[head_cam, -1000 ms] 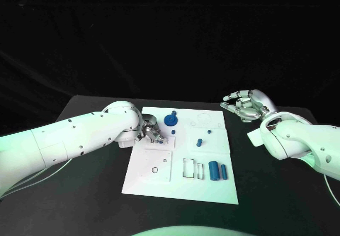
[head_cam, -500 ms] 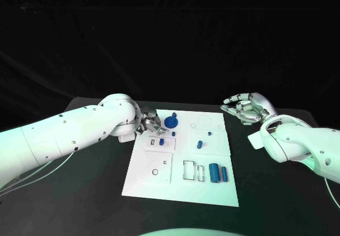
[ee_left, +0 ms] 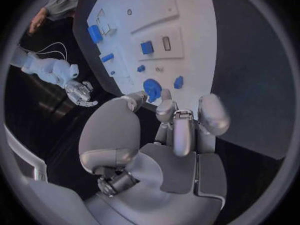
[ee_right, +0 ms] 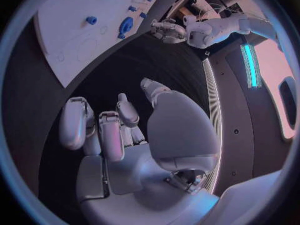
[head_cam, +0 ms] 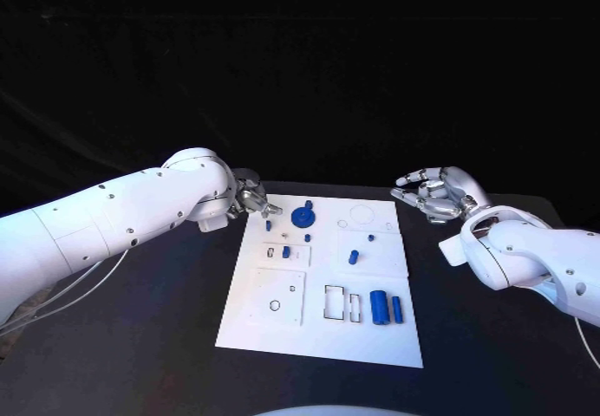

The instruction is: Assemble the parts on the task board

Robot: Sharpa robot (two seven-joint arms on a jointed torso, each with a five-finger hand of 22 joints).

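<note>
Two hands off the task board (head_cam: 322,286), both above the black table (head_cam: 163,347). Left hand (head_cam: 251,199) just beside the board's far left corner, fingers curled inward, holding nothing. Right hand (head_cam: 433,194) near the board's far right corner, fingers loosely curled, empty. Blue parts (head_cam: 385,307) scattered across the board; round blue part (head_cam: 303,217) near its far edge. No legible writing.

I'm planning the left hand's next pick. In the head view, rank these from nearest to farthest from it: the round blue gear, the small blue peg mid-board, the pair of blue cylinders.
From the left hand:
1. Round blue gear, at the board's far edge.
2. Small blue peg, mid-board.
3. Pair of blue cylinders, near right part of the board.
</note>
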